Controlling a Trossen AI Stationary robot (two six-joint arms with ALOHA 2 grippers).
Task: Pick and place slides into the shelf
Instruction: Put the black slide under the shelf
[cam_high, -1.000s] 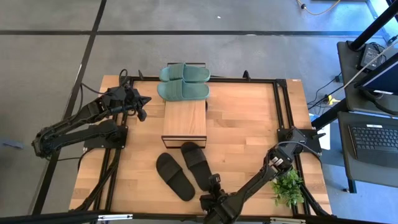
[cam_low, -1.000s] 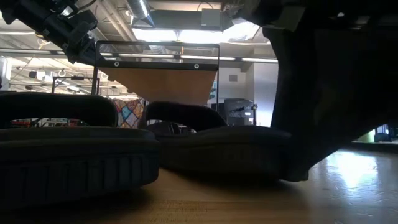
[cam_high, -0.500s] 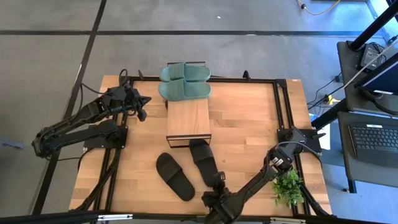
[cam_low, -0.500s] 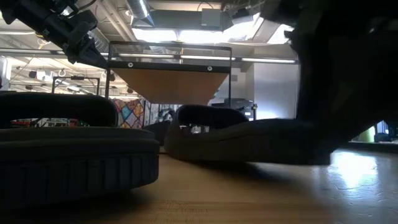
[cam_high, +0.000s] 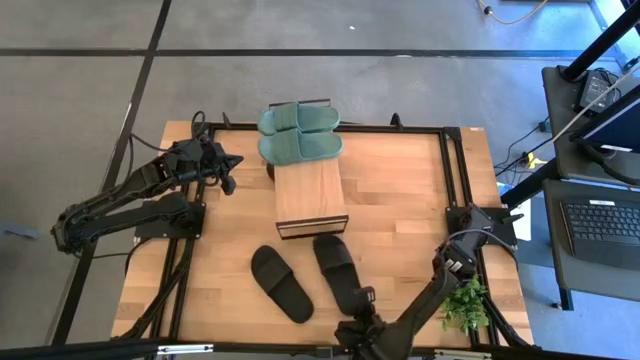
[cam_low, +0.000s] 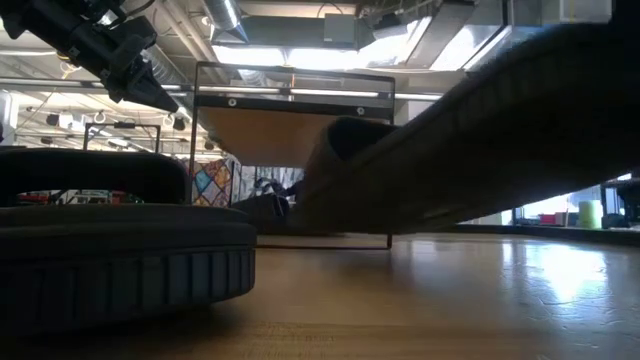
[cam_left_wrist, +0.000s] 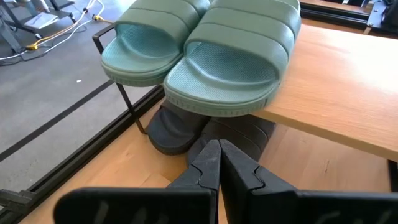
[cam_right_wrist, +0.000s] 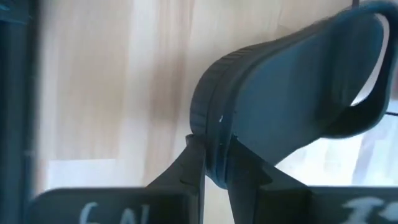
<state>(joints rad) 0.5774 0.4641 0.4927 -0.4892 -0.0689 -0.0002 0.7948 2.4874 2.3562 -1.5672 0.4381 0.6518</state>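
At the bench's near edge, your right gripper (cam_right_wrist: 211, 163) pinches a black slide (cam_high: 338, 270) by its heel rim, toe toward the shelf (cam_high: 311, 190). Rubbery and light, it will flex; grip the rim firmly. Left jaws rest closed.

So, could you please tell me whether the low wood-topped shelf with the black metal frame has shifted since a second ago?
Yes. In the high view the shelf has slid rightward, further from the still left gripper.

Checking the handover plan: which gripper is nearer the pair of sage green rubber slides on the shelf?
Left. The left gripper hovers just beside the green slides; the right gripper is across the table, shut on a black slide.
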